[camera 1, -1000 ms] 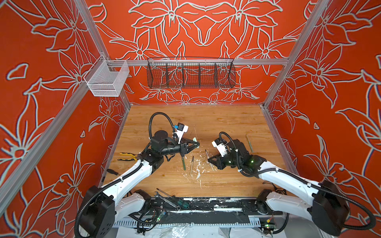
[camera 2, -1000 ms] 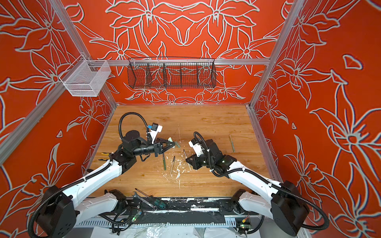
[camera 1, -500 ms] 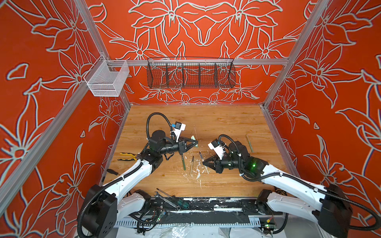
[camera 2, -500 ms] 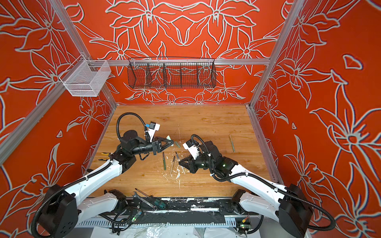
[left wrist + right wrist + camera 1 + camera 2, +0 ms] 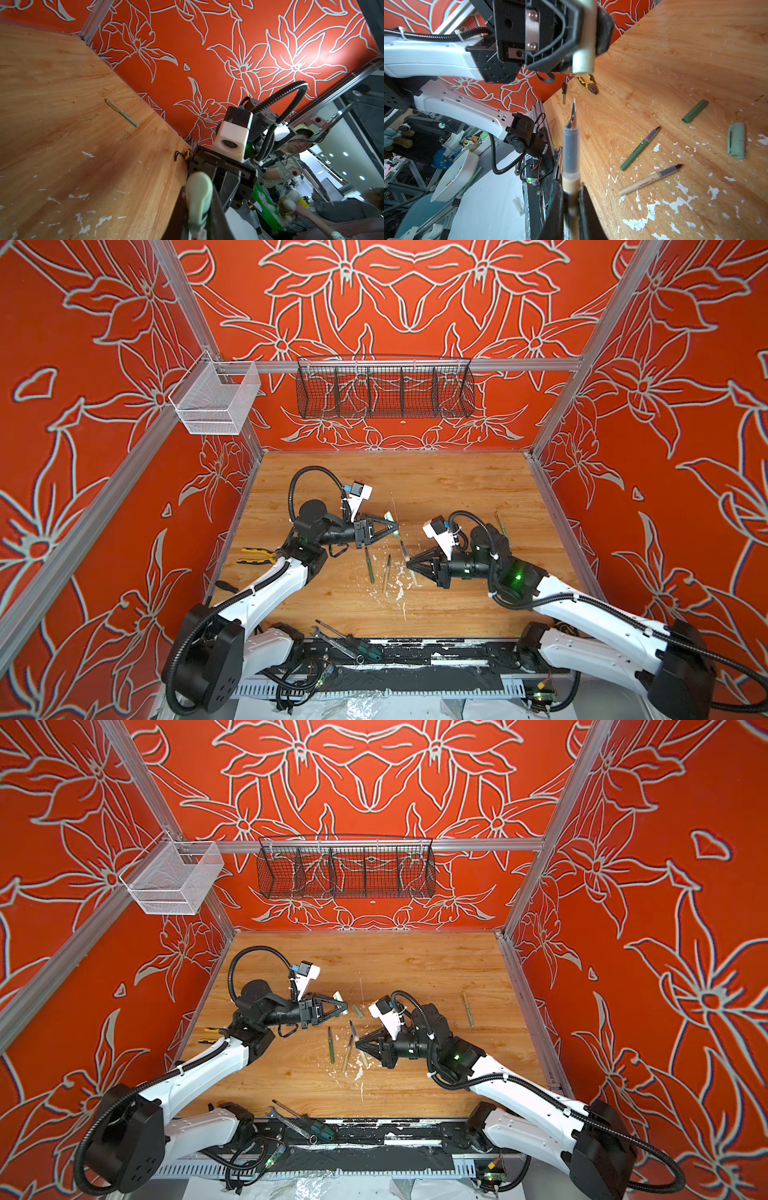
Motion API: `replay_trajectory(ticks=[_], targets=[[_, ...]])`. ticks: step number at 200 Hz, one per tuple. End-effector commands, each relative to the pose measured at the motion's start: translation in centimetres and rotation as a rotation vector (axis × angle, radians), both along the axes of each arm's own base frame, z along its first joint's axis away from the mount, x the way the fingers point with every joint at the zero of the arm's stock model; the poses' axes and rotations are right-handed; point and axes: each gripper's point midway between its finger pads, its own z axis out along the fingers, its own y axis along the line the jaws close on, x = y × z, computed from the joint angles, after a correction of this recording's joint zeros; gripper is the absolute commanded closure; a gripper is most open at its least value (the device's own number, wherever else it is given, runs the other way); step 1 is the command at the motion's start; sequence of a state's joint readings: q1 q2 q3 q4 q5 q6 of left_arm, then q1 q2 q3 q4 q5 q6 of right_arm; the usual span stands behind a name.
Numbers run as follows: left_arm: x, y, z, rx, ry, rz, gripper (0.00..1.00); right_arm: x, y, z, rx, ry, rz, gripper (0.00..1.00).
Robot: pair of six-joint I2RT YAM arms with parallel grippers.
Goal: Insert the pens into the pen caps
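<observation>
My left gripper (image 5: 395, 526) (image 5: 197, 207) is shut on a pale green pen cap (image 5: 198, 199) (image 5: 338, 996), held above the wooden table (image 5: 457, 605). Facing it from the right, my right gripper (image 5: 409, 565) (image 5: 571, 199) is shut on a beige pen (image 5: 571, 145), whose dark tip points toward that cap (image 5: 583, 60) with a gap between them. On the table lie a green pen (image 5: 369, 564) (image 5: 639, 148), a beige pen (image 5: 386, 572) (image 5: 650, 179), a dark green cap (image 5: 695, 111) (image 5: 358, 1011) and a pale green cap (image 5: 736, 140). A capped pen (image 5: 502, 524) (image 5: 121, 112) lies far right.
Yellow-black pliers (image 5: 257, 556) and a screwdriver (image 5: 563, 91) lie by the left wall. A wrench and screwdrivers (image 5: 345, 643) sit at the front edge. A black wire basket (image 5: 384, 389) and a white mesh basket (image 5: 216, 400) hang on the walls. White paint flecks dot the table's middle.
My right gripper has shifted a little to the left with the beige pen and now lies more level. My left gripper with the cap has barely moved.
</observation>
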State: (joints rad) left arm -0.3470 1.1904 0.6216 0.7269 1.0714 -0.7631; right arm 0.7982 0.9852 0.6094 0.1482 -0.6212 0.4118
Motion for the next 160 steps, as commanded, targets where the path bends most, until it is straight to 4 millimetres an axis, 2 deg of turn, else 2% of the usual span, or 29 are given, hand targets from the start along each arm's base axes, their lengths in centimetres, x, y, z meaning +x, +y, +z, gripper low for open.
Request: replay_trajectory(ticks=[1,56,160], targets=[[-1.1,-0.1,1.4,-0.049,-0.038,-0.079,1.0,-0.3,0.4,1.6,0.045,-0.026,0.027,1.0],[-0.9,-0.5,0.9,-0.068,-0.004,-0.122,1.0,-0.3,0.4,2.3,0.061,-0.038,0.021,1.0],[-2.0,-0.9,0.5,-0.029,-0.033,-0.136,1.0,0.5,0.2,3.0,0.077,-0.056,-0.03,1.0]])
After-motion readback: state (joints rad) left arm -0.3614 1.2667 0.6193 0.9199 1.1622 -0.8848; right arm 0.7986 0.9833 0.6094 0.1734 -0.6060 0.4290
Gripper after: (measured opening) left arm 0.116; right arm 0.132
